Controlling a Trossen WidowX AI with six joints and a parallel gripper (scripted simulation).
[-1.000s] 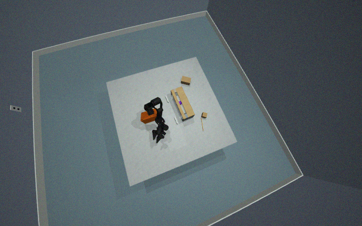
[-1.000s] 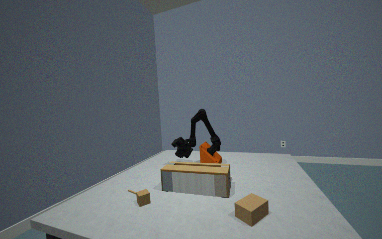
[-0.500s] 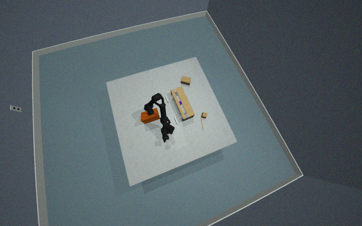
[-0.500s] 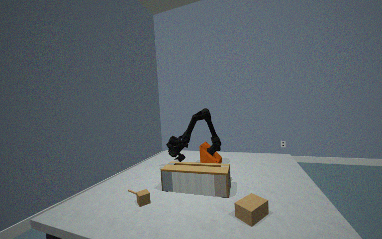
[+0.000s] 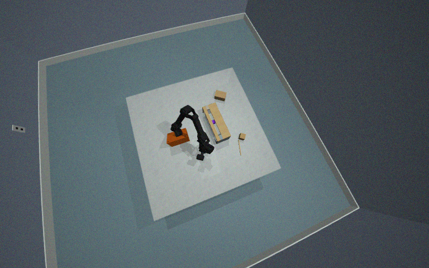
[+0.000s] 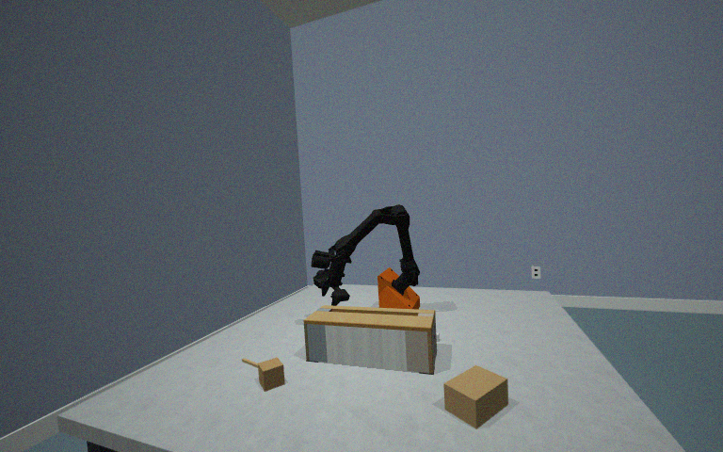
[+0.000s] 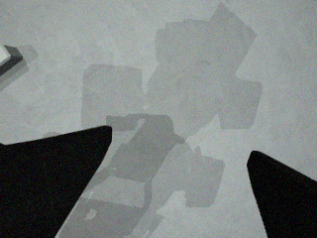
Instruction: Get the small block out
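Observation:
The small purple block (image 5: 213, 121) shows through the slot in the box top, near the middle of the box's length. The long wooden box (image 5: 223, 126) (image 6: 370, 320) stands upright on the table (image 5: 177, 189) (image 6: 533, 346). The block is hidden in the exterior view and is not in the wrist view. My gripper (image 7: 180, 146) (image 6: 329, 297) is open and empty, pointing down above the table, outside the box and off its near end in the top view. Only bare table and the arm's shadow show between the fingers.
The orange arm base (image 5: 177, 139) (image 6: 392, 294) stands across from the box. Beyond the box lie a larger wooden block (image 5: 220, 95) (image 6: 475, 396), a small wooden cube (image 5: 242, 136) (image 6: 271, 374) and a thin stick (image 5: 239, 147) (image 6: 249, 363). A white, dark-edged piece (image 7: 10, 56) shows in the wrist view.

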